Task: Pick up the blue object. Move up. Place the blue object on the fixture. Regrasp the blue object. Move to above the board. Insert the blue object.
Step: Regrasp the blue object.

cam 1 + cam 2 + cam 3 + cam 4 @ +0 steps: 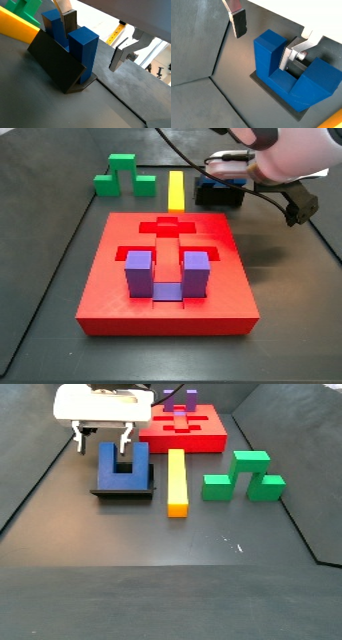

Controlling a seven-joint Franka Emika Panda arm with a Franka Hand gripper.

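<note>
The pincer [102,434] is hovering spread wide just above the fixture [120,488], its silver fingers [237,20] straddling one prong of the blue object [288,70] without gripping it. The blue object is sitting in the fixture with both prongs pointing up. The red board [168,278] is lying nearby on the tabletop [160,534], carrying a purple block [166,274]

Even, bright overhead light — soft shadows fall beside the board [167,268] on the table. The gripper [264,37] looks fairly sharp in both wrist views — side views are softer.
</note>
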